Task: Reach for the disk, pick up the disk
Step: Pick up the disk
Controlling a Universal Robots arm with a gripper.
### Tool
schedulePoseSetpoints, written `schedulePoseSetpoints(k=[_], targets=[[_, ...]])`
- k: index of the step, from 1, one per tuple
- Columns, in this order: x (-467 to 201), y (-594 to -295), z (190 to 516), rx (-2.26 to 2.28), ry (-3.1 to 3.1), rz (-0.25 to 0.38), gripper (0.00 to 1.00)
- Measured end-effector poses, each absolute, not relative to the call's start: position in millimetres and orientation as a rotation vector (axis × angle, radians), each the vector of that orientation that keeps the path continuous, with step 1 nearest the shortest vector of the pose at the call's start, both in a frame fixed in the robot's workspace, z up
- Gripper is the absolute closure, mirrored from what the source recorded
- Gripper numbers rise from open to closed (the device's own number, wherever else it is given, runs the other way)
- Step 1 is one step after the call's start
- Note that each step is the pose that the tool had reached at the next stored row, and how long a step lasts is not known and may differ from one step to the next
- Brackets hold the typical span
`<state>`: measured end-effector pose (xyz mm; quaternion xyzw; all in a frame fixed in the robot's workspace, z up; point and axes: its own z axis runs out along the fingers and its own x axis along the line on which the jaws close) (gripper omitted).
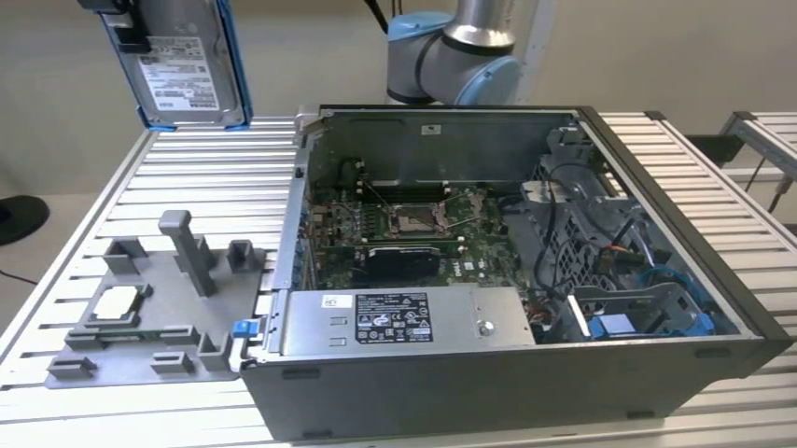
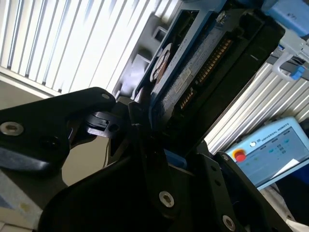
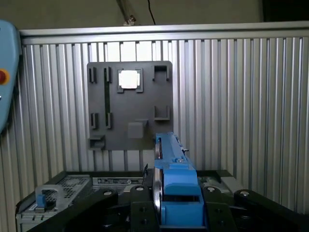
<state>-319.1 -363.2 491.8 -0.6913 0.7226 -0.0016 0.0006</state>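
Jaws are pinched on the disk [image 1: 187, 65] right now, one on each side of its thin body, so it's sandwiched edge-on in the first wrist view [image 3: 174, 183]. It hangs upright in the air, label facing out, high over the slatted tabletop [image 1: 200, 168] at the exterior view's left. That puts it well apart from the open computer case [image 1: 498, 392].

My take on handling: it's a metal drive, so probably dense for its size and totally stiff, no give at all. The flat faces look smooth, so I'd guess it could slide if the squeeze is weak. The blue bracket is plastic and likely flexes, so I'd rather bear on the metal body. In the second wrist view its underside [image 2: 193, 63] has a circuit board and connector pins, and I'd keep pressure off those.

Below sits the grey fixture plate [image 1: 162, 369], beside the case, with a small white chip [image 1: 121, 301] in one pocket.
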Motion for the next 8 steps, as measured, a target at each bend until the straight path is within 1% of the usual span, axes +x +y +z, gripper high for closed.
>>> schedulePoseSetpoints(k=[8], targets=[[-299,-363,492,-2.171,2.269,-0.004,1.00]])
